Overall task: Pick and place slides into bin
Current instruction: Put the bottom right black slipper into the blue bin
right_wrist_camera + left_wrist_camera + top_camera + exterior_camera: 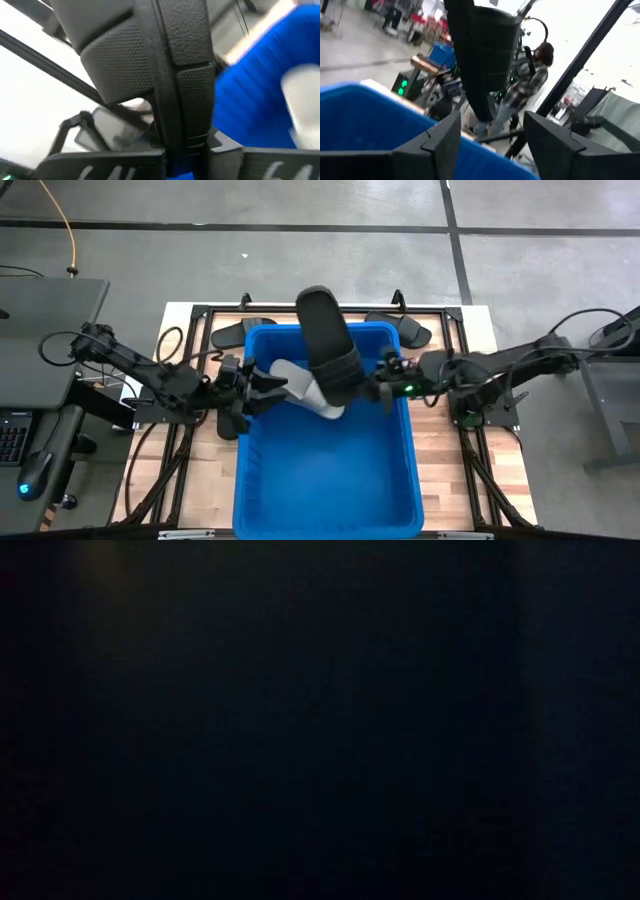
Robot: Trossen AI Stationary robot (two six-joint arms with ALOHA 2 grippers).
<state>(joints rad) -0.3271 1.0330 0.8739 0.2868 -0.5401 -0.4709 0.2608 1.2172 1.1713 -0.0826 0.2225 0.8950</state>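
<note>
Black slide [328, 345] held over the bin [325, 480].
Right gripper [384, 388] clamped its edge; left gripper [255, 390], open, stood beside it.

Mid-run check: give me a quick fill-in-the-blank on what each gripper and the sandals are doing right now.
1. The right gripper is shut on the ____ slip-on sandal.
2. The left gripper is ____ and holds nothing.
3. The light grey slip-on sandal lies inside the bright-blue plastic ____.
4. The low view is completely ____.

Missing words: black; open; bin; dark
</note>
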